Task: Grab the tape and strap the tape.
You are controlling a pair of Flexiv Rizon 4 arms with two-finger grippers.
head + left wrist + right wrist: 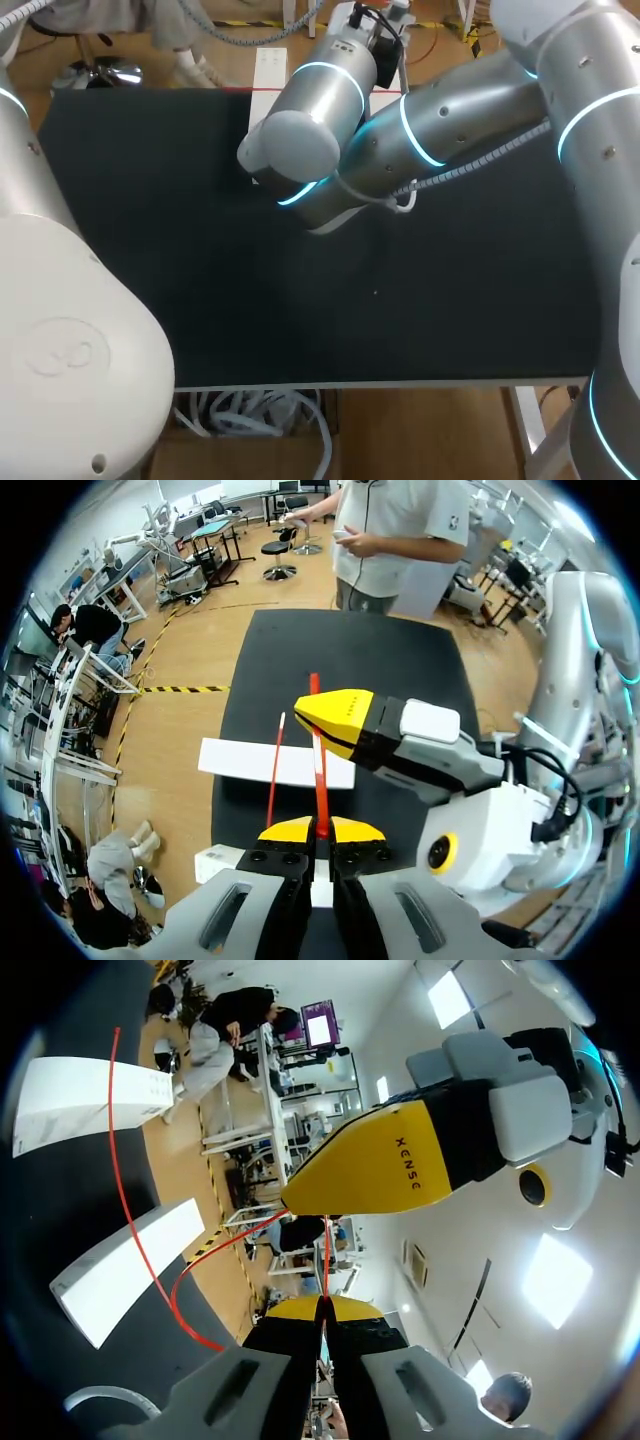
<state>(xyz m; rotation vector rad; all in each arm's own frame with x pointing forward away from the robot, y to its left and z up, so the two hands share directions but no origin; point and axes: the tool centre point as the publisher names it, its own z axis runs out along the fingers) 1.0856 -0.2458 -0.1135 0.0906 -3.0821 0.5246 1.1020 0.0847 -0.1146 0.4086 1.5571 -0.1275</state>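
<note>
Red tape (319,770), seemingly, in left gripper (322,829)

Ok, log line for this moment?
left fingers: shut on red tape | right fingers: shut on red tape | white box: on table

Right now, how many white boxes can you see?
2. One long white box lies ahead of the left fingers; a second white box sits beside them. Others may be hidden.
</note>
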